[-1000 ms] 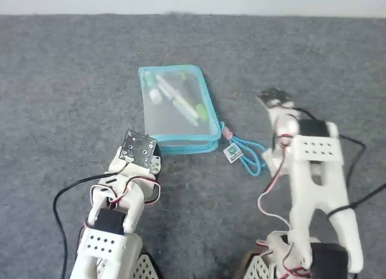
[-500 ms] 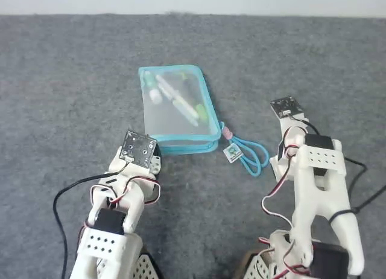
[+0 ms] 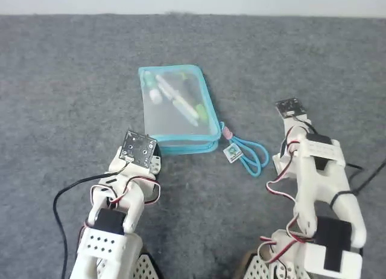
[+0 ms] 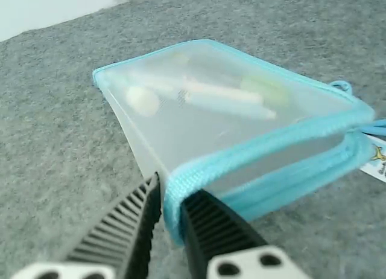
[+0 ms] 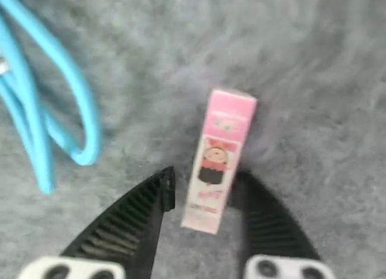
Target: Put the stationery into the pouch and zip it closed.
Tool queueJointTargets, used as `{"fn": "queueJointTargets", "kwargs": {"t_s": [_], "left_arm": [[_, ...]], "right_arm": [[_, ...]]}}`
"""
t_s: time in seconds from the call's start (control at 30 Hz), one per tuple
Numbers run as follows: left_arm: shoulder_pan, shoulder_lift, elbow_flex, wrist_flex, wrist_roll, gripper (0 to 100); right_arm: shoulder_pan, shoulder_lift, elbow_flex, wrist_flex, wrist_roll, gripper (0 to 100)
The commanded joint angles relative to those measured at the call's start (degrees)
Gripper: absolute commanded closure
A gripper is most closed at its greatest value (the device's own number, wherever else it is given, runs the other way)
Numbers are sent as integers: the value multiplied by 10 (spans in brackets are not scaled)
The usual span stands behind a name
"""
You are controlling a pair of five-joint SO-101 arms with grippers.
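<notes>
Between the nearly closed fingers of the left end effector (image 4: 167, 221) sits the teal zip edge of the pouch (image 4: 229, 128), pinched at its near corner. Pens (image 4: 223, 101) lie inside the pouch. The right end effector (image 5: 202, 182) stands open astride a small pink stationery box (image 5: 220, 140) lying on the grey desk (image 5: 313, 80), one finger on each side. Just beside it curls the blue cord (image 5: 66, 104).

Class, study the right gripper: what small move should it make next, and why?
Probably close the right gripper on the pink box: the gripper is open astride it on the mat, while the left gripper pinches the pouch edge.
</notes>
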Motion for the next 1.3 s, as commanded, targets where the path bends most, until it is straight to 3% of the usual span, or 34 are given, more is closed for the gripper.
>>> {"fn": "queueJointTargets", "kwargs": {"t_s": [0.0, 0.17, 0.4, 0.53, 0.73, 0.9, 1.27], "left_arm": [[-4, -9, -33, -12, 4, 988], [-4, -9, -30, -13, 4, 988], [-4, -8, -22, -30, 4, 988], [-4, -8, -22, -30, 4, 988], [-4, -8, -22, -30, 4, 988], [7, -8, -22, -26, 4, 988], [77, -8, -23, -2, -17, 988]], "right_arm": [[7, -4, -8, -5, -6, 964], [5, -18, -8, 9, -4, 991], [-38, -175, -60, 180, -7, 991], [-123, -293, -89, 278, -7, 991], [-308, -394, -92, 349, -18, 991], [-417, -349, -105, 313, -53, 991], [-426, -58, -323, 312, -84, 991]]}}
